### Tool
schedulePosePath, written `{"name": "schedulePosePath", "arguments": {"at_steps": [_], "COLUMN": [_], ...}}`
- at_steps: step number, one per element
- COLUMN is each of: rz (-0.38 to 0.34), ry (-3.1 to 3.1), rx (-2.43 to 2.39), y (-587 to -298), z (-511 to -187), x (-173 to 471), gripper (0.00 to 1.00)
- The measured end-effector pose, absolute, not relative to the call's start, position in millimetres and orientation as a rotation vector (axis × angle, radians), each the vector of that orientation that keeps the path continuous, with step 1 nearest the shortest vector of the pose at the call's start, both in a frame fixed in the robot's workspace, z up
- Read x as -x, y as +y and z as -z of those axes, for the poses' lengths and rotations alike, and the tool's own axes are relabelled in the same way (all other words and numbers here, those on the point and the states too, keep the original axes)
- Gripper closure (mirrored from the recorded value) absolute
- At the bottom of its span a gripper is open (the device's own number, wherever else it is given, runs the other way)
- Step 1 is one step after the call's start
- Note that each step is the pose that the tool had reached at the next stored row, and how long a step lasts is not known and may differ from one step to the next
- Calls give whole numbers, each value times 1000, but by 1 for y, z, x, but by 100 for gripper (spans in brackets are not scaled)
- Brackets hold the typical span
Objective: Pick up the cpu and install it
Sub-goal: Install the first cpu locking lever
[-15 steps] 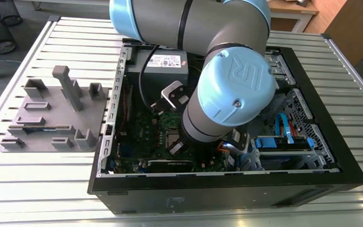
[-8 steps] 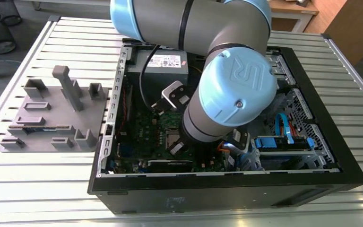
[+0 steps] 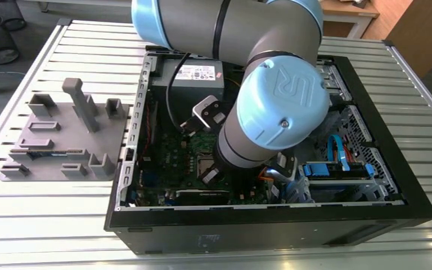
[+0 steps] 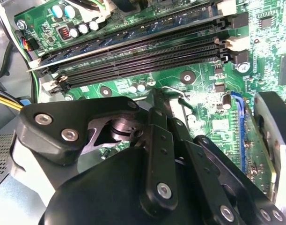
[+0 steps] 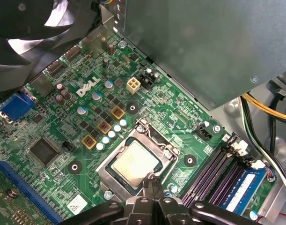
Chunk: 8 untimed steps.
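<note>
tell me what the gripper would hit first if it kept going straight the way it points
Probably the cpu, lying in its socket frame: in the first wrist view the gripper, tips shut, points at its near edge. Depth is unclear, so the frame could come first.

We saw the case [image 3: 276, 230] on the table [image 3: 88, 34], with the rack [image 3: 58, 140] beside it at the exterior view's left. Inside the case lay the board [image 5: 157, 98], with the cpu [image 5: 135, 164] in its socket [image 5: 154, 136].
</note>
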<state>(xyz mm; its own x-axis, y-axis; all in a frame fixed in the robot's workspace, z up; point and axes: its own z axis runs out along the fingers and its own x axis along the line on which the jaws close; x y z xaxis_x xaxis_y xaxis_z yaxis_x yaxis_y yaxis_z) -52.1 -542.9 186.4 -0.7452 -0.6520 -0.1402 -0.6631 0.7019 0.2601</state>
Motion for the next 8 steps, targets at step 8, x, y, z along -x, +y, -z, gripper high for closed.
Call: {"name": "schedulePosePath", "arguments": {"at_steps": [8], "rz": [-478], "ry": [2856], "rx": [1105], "y": [-543], "z": [-185], "x": [52], "gripper": [89]}}
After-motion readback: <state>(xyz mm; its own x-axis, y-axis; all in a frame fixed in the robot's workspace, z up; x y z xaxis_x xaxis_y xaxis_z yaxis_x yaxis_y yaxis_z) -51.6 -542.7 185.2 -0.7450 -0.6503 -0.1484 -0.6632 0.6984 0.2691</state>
